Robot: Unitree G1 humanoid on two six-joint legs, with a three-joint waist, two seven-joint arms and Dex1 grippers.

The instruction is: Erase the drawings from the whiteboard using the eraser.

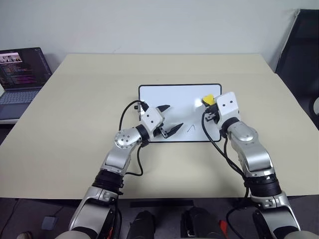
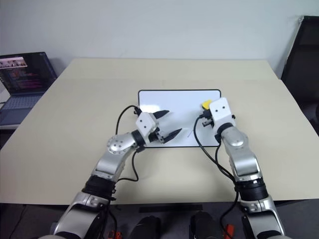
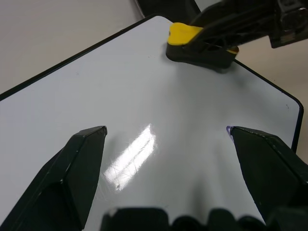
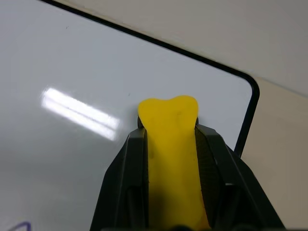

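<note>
Right end effector [image 4: 168, 144] around squeezed yellow eraser [image 4: 171, 144]

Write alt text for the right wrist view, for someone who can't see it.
The right tool is shut on the yellow eraser, holding it above the glossy whiteboard near a rounded, black-framed corner. A faint purple mark sits at the picture's edge.

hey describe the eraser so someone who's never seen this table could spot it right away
On the beige table lies a black-framed whiteboard. Near its far right corner, the right tool pinches the eraser, the only bright yellow thing there.
</note>
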